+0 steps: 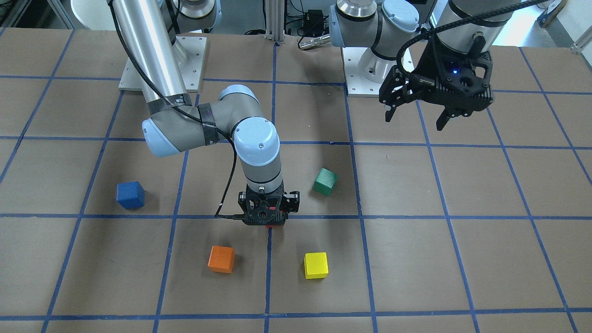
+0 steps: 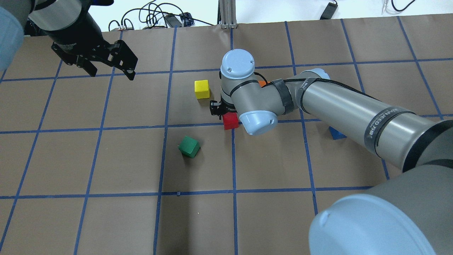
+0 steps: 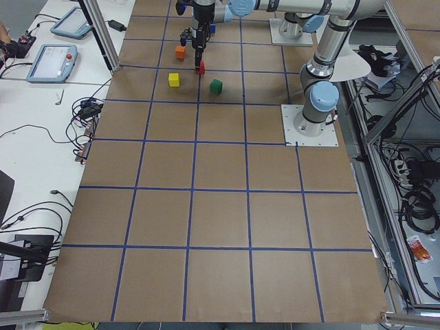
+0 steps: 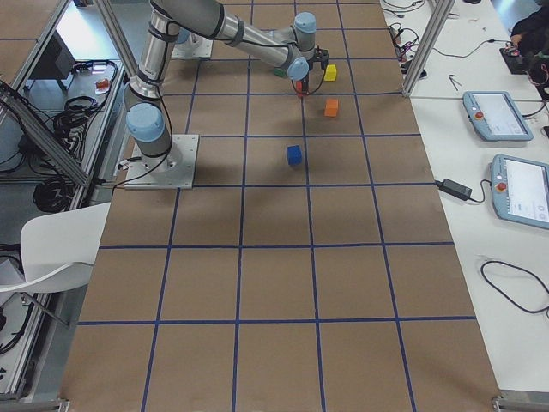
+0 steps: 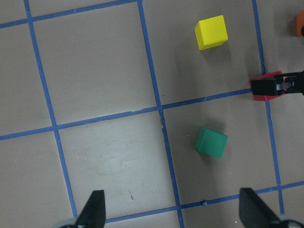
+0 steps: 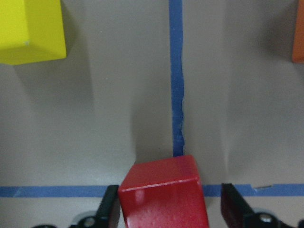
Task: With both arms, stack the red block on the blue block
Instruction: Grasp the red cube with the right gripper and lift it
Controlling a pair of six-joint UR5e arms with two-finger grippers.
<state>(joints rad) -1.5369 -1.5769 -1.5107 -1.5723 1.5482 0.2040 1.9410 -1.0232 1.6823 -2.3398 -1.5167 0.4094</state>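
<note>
The red block (image 6: pixel 164 194) sits on the table at a crossing of blue tape lines, also seen in the overhead view (image 2: pixel 230 121). My right gripper (image 1: pixel 268 221) is lowered over it with one finger on each side. The left finger (image 6: pixel 111 206) is against the block. The right finger (image 6: pixel 232 206) stands a small gap off, so the gripper is open around the block. The blue block (image 1: pixel 130 194) stands alone toward the right arm's side, mostly hidden under the right arm in the overhead view. My left gripper (image 1: pixel 414 118) hovers open and empty, high near its base.
A green block (image 1: pixel 325 181), a yellow block (image 1: pixel 316 265) and an orange block (image 1: pixel 221 259) stand close around the red block. The arms' base plates (image 1: pixel 194 55) lie at the robot's side of the table.
</note>
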